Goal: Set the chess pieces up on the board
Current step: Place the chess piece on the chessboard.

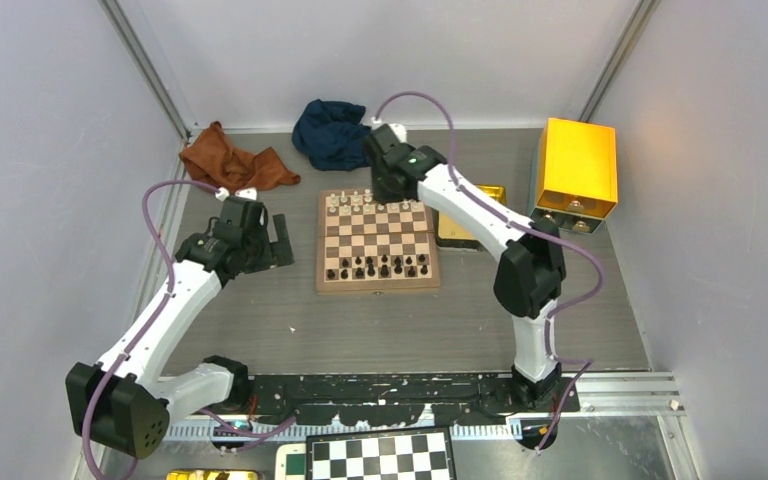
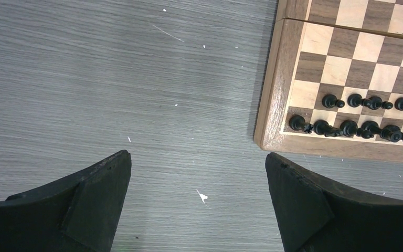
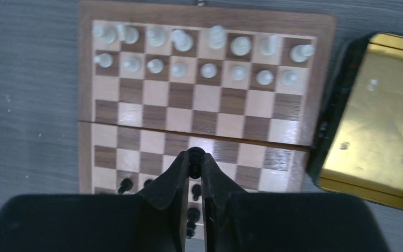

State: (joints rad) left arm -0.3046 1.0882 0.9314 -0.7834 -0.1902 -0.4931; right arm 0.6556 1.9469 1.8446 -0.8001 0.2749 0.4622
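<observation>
Two rows of black chess pieces (image 2: pixel 370 118) along near edge of board (image 2: pixel 278 94), sharp only from left wrist. Only from right wrist: right gripper (image 3: pixel 194 161) clamped on one dark piece (image 3: pixel 194 155) over mid-board. Just beside board, gold tin tray (image 3: pixel 378 121), few specks inside, unidentifiable. Fingers of left gripper (image 2: pixel 197 157) apart, over table (image 2: pixel 136 79).

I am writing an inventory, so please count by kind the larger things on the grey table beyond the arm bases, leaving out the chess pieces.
Crumpled cloths: 2, a rust-brown cloth and a dark blue cloth
Square wooden chessboard with a brown rim: 1
Shallow gold tin tray: 1
Yellow-orange box: 1
Total: 5
</observation>
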